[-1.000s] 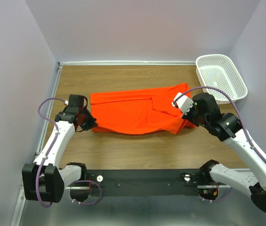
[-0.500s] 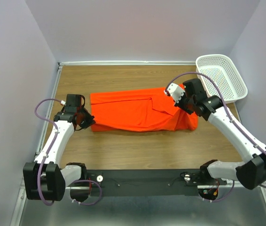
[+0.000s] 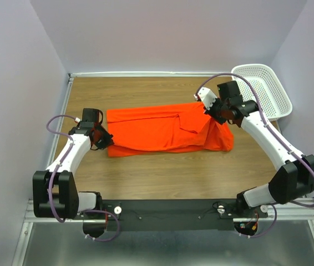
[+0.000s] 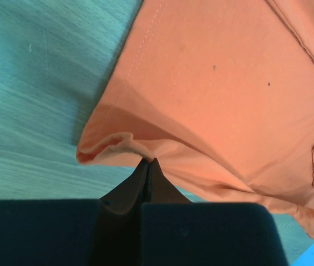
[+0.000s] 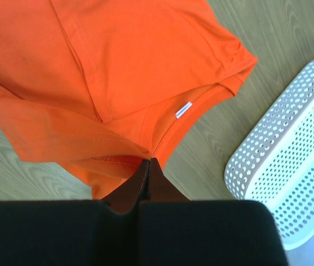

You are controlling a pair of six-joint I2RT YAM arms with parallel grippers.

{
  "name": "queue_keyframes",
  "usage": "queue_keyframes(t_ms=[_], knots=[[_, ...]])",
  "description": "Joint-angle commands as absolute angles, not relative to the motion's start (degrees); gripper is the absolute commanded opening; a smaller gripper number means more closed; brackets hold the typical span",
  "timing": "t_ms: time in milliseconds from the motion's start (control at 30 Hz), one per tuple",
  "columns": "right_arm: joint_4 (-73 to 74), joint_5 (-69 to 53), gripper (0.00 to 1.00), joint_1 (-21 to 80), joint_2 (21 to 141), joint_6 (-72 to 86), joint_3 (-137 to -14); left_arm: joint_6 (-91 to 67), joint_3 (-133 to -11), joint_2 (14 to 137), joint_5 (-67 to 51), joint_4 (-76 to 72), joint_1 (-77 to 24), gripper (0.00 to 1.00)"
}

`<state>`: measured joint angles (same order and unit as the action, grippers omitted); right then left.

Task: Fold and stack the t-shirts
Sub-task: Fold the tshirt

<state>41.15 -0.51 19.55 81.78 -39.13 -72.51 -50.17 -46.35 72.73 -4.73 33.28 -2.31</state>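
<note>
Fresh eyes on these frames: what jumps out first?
The bright orange-red t-shirt sprawls half-folded across the middle of the table. The left gripper pinches its left edge, the right gripper its right end near the collar. A white perforated basket sits at the far right corner.

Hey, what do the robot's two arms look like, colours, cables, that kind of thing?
The left arm and right arm are both white shells with black joints. A purple cable loops along each. The left end effector and right end effector are black, tapering to narrow tips.
</note>
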Motion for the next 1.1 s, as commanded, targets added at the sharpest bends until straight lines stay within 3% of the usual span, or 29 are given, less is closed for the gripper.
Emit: queue_keyframes(t_ms=[0,333,567,700,800,867,900,1067], knots=[[39.4,-4.1,0.01,19.2,83.5,-39.4,-75.4,-49.7,-48.3,74.4,-3.5,31.1,-1.9,0.0],[41.0,-7.4,0.01,19.2,80.2,-39.1,-73.4,-48.2,-49.2,75.1,-4.8,30.8,-1.9,0.0],[59.1,-24.7,0.01,19.2,67.9,-49.4,-66.8,-47.6,-46.9,71.5,-7.4,30.9,-1.9,0.0],[67.0,-28.7,0.0,21.9,65.3,-54.0,-58.8,-47.5,-46.7,71.2,-7.8,30.8,-1.9,0.0],[67.9,-28.6,0.21,24.7,65.9,-55.9,-51.3,-47.2,-46.2,71.2,-7.9,30.8,-1.9,0.0],[69.3,-28.5,0.29,27.2,67.4,-57.8,-50.3,-47.1,-45.8,70.9,-8.3,30.9,-1.9,0.0],[70.7,-28.5,0.4,27.4,67.8,-58.4,-51.0,-47.0,-45.6,70.8,-8.3,30.9,-1.9,0.0],[69.8,-19.2,0.51,27.3,66.3,-58.5,-56.8,-47.0,-44.4,69.0,-9.1,30.6,-1.9,0.0]])
